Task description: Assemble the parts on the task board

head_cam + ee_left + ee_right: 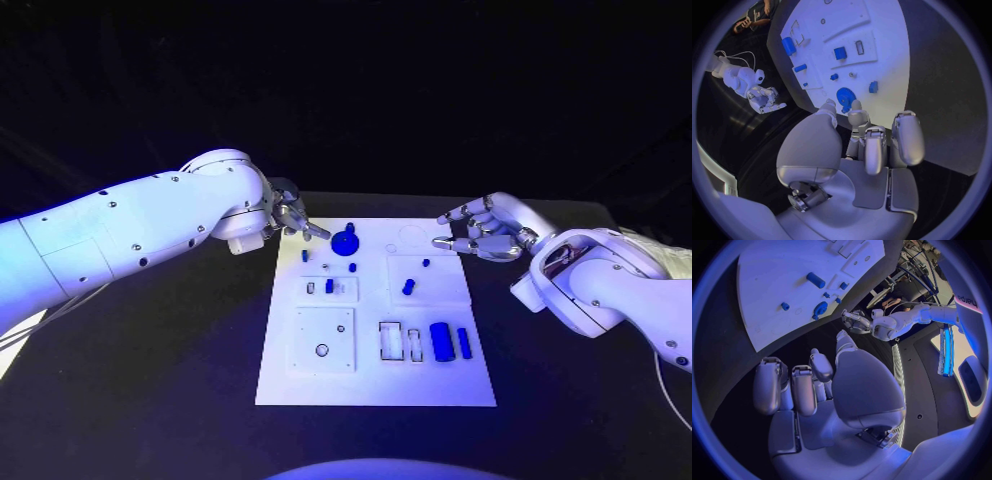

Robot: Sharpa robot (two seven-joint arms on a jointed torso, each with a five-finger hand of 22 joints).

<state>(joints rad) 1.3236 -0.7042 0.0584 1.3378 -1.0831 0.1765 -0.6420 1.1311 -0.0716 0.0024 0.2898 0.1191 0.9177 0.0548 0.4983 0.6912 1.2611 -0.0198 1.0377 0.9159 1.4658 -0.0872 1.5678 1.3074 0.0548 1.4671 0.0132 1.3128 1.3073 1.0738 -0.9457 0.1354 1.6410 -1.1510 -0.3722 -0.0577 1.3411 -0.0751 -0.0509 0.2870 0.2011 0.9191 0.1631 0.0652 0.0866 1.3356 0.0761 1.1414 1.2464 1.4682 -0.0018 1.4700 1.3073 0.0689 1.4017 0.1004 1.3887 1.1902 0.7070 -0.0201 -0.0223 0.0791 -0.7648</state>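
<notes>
Several small blue parts sit on the white rectangular task board (375, 385), which lies in the middle of the black table (159, 400). A round blue gear-shaped part (345, 242) stands near the board's far edge, left of centre, with a small blue peg (304, 255) just to its left. Nearer the middle are a small blue block (329, 286) in a recess on the left and a short blue piece (408, 287) on a raised white square to the right. Toward the near right, a dark blue cylinder (443, 343) and a slim blue bar (464, 343) lie side by side, just beside two open rectangular slots.

At the board's far left corner hangs the silver left hand (289, 217), fingers loosely curled and apart, holding nothing; in the left wrist view its fingertips (856, 106) hover just beside the gear. At the far right corner hovers the silver right hand (483, 235), fingers spread and slightly bent, empty, its fingertips above the board's edge.
</notes>
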